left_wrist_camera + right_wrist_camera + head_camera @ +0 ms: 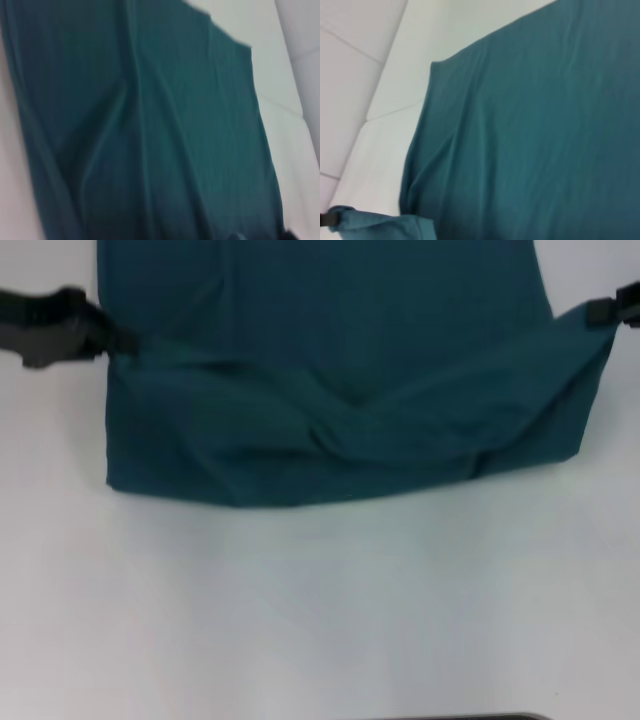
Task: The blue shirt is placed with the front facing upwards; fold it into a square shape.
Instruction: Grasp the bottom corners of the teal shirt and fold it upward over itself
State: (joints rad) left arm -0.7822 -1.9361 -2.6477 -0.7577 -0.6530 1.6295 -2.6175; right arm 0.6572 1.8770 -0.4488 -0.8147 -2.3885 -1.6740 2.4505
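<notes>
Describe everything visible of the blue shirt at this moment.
The blue shirt is dark teal, of soft matte cloth with loose wrinkles. It lies on the white table, its near portion folded over so a doubled band with a sagging upper edge runs across the front. No lettering, collar or sleeves show. The left gripper meets the fold's left corner and the right gripper its right corner, each pulling the cloth into a point. The far part runs out of the head view.

You are looking at a bare test bench, probably a lab: a plain white table [320,620] is filling the view, with pale panelled walls [350,75] bordering it.
</notes>
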